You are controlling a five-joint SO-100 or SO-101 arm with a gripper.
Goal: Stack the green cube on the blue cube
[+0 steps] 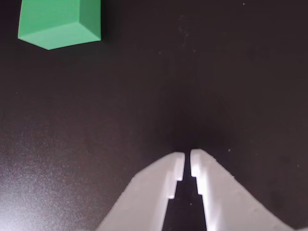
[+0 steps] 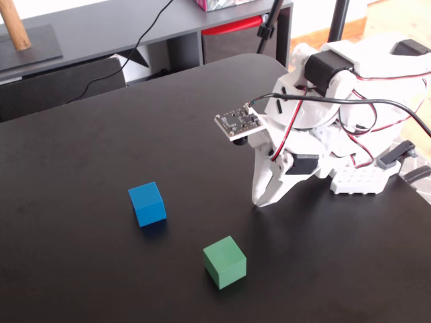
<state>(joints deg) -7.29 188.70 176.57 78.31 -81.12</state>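
Observation:
The green cube (image 2: pixel 225 262) sits on the black table (image 2: pixel 81 168) near the front; in the wrist view it shows at the top left (image 1: pixel 60 23). The blue cube (image 2: pixel 147 203) sits apart, to its upper left in the fixed view, and is out of the wrist view. My white gripper (image 2: pixel 259 201) points down with its tips near the table, to the right of both cubes. In the wrist view the gripper (image 1: pixel 187 159) has its fingertips nearly touching, shut and empty.
The arm's base (image 2: pixel 357 178) with cables stands at the table's right edge. A grey shelf unit (image 2: pixel 135 33) stands behind the table. The table's far edge curves behind the arm.

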